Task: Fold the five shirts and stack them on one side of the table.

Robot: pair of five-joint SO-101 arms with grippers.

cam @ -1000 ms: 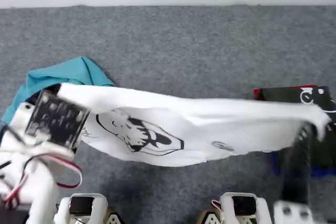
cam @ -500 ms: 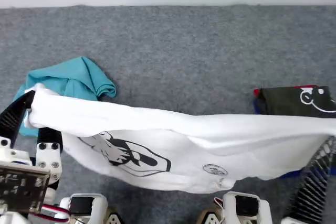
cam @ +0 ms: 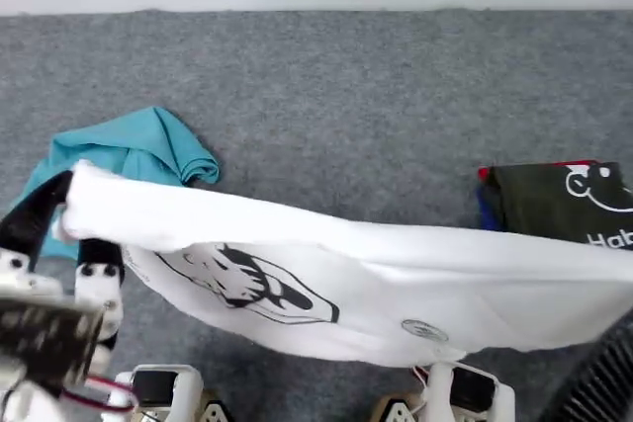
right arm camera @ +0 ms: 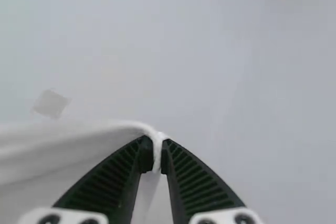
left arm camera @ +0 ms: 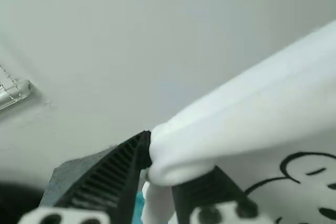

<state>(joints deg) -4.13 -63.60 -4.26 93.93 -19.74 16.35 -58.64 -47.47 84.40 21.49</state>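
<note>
You've got the white shirt stretched above the grey counter. Your left hand is clamped on one end, your right hand pinches the other, and the folded dark shirt lies just behind.

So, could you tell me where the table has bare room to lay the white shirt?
Free: the grey table beyond the white shirt, between the teal shirt and the dark folded stack, to the far edge. Crowded: the near side, where the shirt hangs between left pincer and right pincer.
</note>
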